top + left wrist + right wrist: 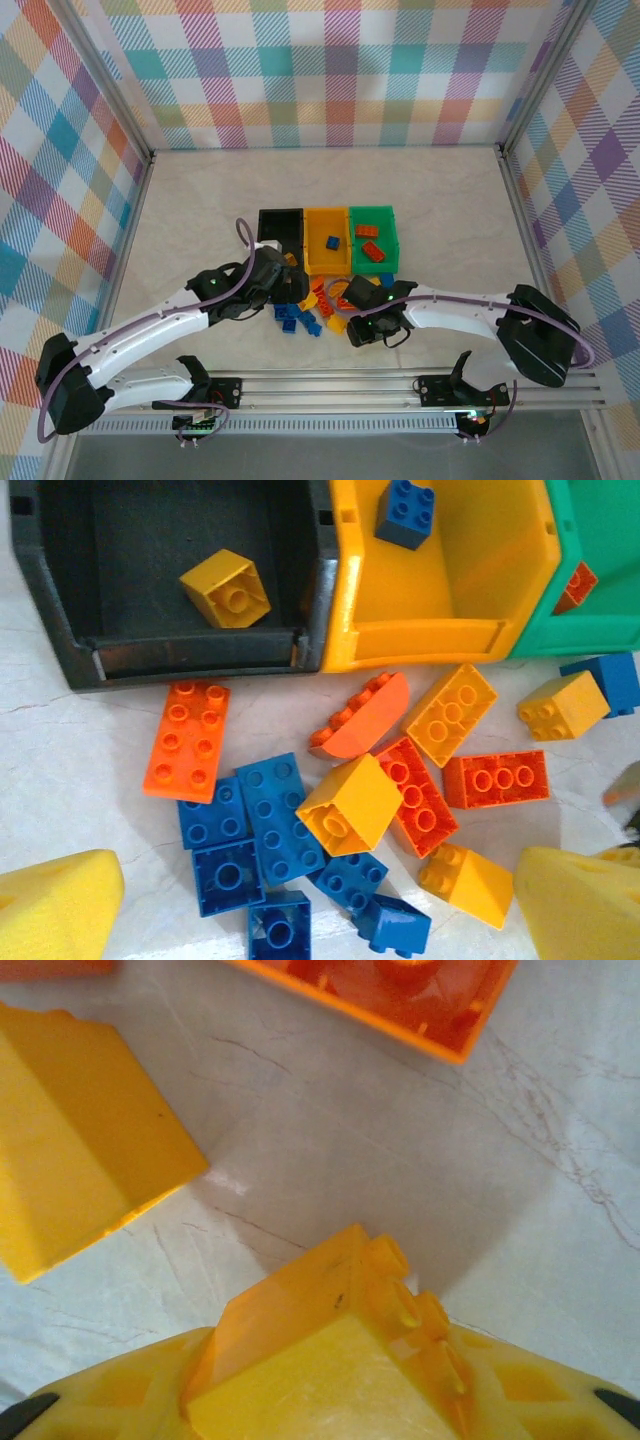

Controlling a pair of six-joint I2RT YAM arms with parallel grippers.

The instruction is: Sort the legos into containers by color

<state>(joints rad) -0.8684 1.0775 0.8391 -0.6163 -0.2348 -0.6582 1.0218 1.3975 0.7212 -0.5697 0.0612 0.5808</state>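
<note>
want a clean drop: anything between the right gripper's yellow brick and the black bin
Yes, the left gripper hangs open over the loose bricks in front of the black bin, crowding the way in for the right gripper and its yellow brick.

No lettering can be read on any legos (pixel 265 825) or containers (pixel 440 640).

black bin (pixel 45 580), yellow bin (pixel 400 640), green bin (pixel 570 635); yellow, blue, orange legos (pixel 350 805); plaid walls (pixel 330 70).
</note>
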